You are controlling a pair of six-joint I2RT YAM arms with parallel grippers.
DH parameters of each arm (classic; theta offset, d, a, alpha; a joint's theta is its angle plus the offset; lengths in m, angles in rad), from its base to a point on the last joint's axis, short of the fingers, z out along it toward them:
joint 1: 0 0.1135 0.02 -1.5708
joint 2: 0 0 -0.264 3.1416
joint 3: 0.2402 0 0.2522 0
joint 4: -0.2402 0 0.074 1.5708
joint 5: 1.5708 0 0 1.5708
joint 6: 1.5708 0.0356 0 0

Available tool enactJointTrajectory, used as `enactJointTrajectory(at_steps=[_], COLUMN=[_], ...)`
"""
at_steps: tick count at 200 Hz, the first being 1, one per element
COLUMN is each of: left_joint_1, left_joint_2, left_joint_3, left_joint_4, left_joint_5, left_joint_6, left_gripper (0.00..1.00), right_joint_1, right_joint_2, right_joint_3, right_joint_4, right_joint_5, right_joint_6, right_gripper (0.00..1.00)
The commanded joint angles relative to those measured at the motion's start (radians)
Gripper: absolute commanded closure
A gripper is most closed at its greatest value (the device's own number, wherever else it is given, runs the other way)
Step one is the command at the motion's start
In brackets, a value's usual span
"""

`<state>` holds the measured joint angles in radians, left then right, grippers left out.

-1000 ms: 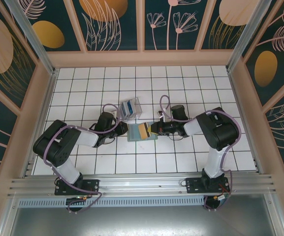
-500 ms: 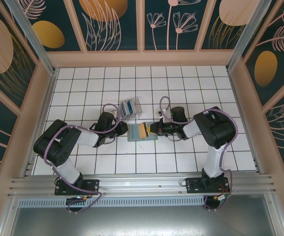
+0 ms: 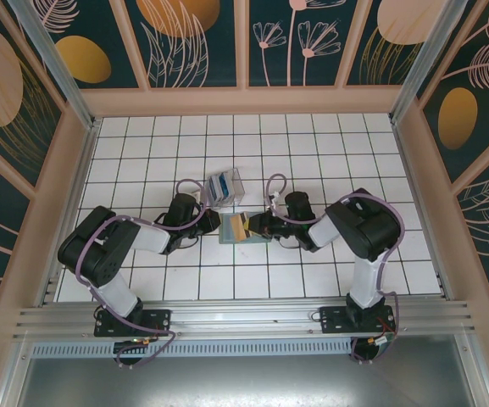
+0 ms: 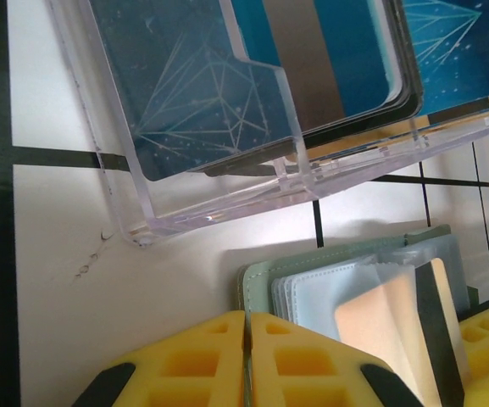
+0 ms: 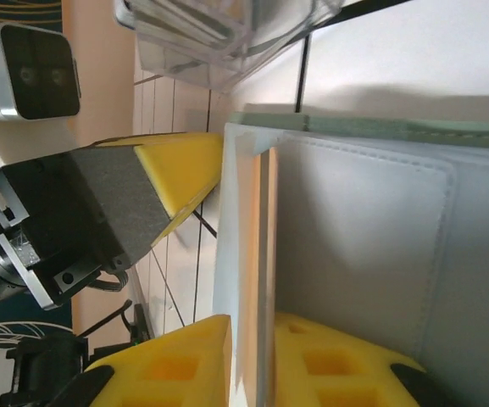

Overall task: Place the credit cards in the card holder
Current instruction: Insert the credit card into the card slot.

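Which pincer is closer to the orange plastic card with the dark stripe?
Right. The right pincer straddles the orange plastic card at its edge. The left pincer sits shut by the sage-green wallet, at its opposite edge, off the card.

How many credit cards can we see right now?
3 sure: an orange card partly in the card holder; a striped blue card and another blue card in the clear box. More may be stacked hidden there.
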<state>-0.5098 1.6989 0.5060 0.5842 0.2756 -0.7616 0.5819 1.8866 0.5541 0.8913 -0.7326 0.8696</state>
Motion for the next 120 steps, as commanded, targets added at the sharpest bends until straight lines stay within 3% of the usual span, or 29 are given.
enactJointTrajectory(at_steps=[1,30,57,120], left_joint_1=[-0.03,-0.03,-0.03,-0.029], left_joint_2=[0.043,0.048,0.054,0.033], left_joint_3=[-0.034,-0.042,-0.042,-0.055], left_joint_4=[-0.143,-0.128,-0.125,-0.121], left_joint_5=[0.031,0.033,0.03,0.03], left_joint_6=[-0.021,-0.034,-0.029,-0.023], left_gripper=[0.89,0.89,0.89,0.89], right_joint_1=[0.031,0.043,0.043,0.051], right_joint_2=[-0.052,-0.116,-0.122,-0.063], right_joint_3=[0.014,0.057,0.053,0.038], right_joint_4=[-0.188,-0.389,-0.37,-0.21], right_joint_5=[0.146,0.24,0.238,0.24], right_joint_6=[-0.051,-0.12,-0.114,-0.002], right_gripper=[0.8,0.94,1.0,1.0])
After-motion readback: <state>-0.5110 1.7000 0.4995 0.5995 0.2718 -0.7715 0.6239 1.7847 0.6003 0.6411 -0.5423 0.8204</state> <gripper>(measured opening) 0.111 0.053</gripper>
